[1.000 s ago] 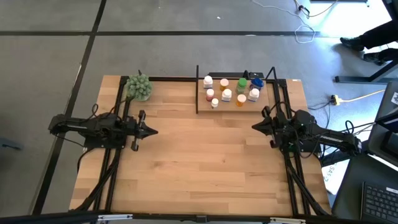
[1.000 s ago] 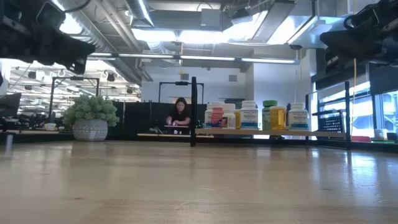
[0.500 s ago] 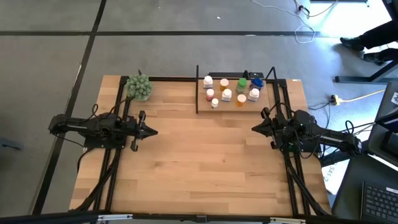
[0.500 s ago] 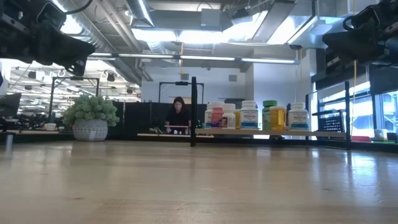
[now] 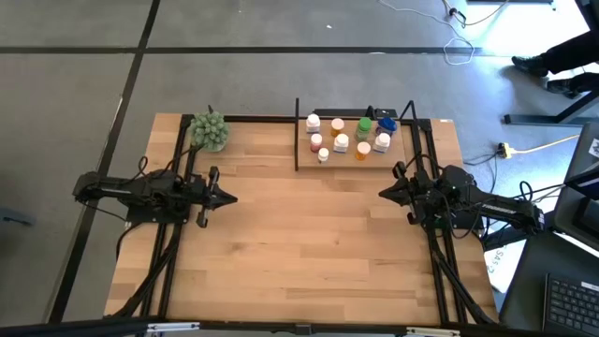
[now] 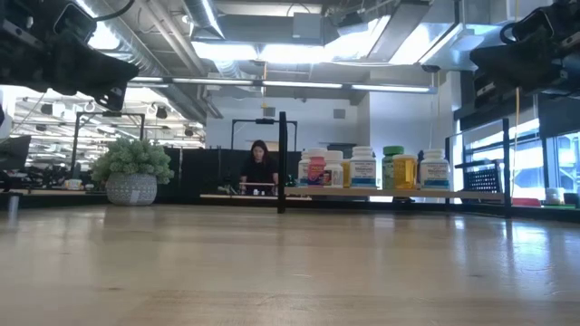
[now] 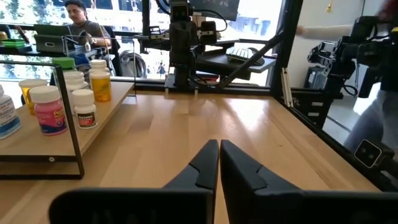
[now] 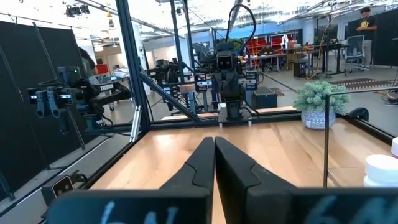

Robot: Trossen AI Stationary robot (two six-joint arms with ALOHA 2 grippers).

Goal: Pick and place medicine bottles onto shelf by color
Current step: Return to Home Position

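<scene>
I have both arms parked well above the wooden table (image 5: 309, 253), each at its own side edge and pointing inward toward the other. The left gripper (image 5: 231, 197) hangs above the left half of the board. In its wrist view its fingers (image 7: 202, 167) are pressed together with only a hairline seam between them, and they hold and touch nothing. The right gripper (image 5: 382, 192) sits just in front of the shelf's near right corner. Its fingers (image 8: 235, 165) are likewise drawn together tip to tip, they are empty, and they are clear of the wood below. The medicine bottles (image 5: 342, 143) all stand upright on the shelf (image 5: 401, 157), a light board with thin black posts at the far edge of the table, right of centre. A white one (image 5: 313, 123) is at the far left corner with a pink-red one (image 5: 316, 140) just in front of it. Orange ones (image 5: 337, 125) stand around the middle, and a green one (image 5: 364, 125) and a blue one (image 5: 387, 122) are toward the far right. From table height the bottles line up in a row along the board. The potted plant (image 5: 210, 131) stands at the far left corner of the table, well apart from the shelf. I see no bottle on the bare tabletop between the grippers.
</scene>
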